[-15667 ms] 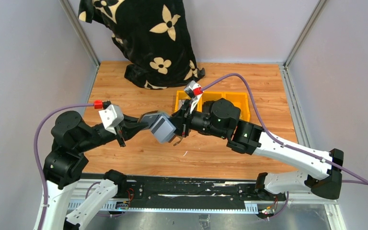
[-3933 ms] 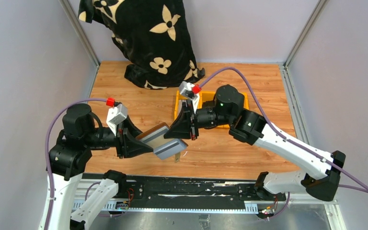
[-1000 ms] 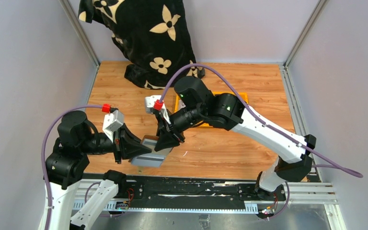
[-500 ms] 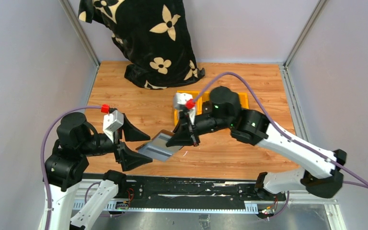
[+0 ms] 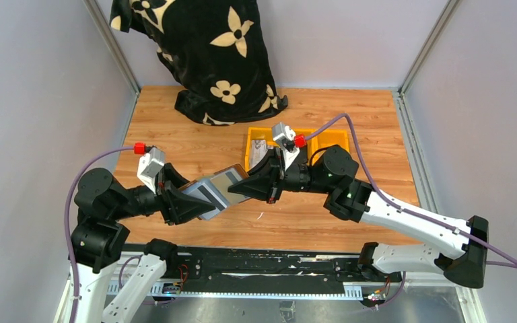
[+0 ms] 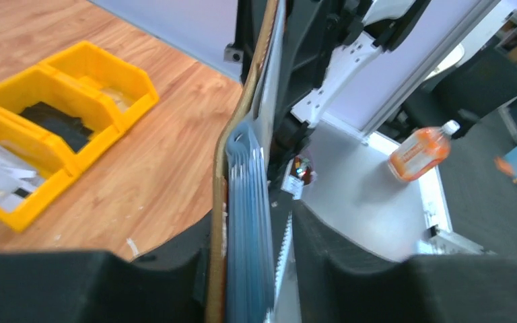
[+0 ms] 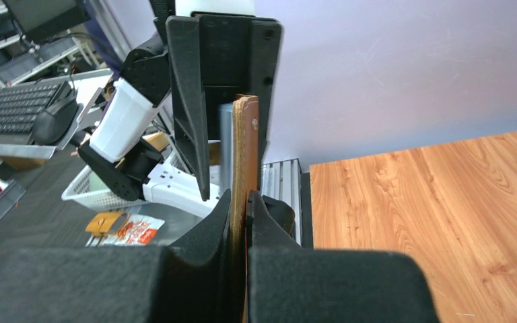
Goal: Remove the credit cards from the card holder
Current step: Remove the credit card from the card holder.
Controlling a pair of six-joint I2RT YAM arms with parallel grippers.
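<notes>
Brown leather card holder hangs above the table, between the arms. The right gripper is clamped on its brown edge. The left gripper stands apart around its blue-grey sleeves; their contents are hidden. The left wrist view shows yellow bins holding a black lump and pale flat cards.

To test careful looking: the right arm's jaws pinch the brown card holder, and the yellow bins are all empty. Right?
Not empty: the left wrist view shows a black lump in one yellow bin and pale cards in another. The jaws do pinch the card holder.
</notes>
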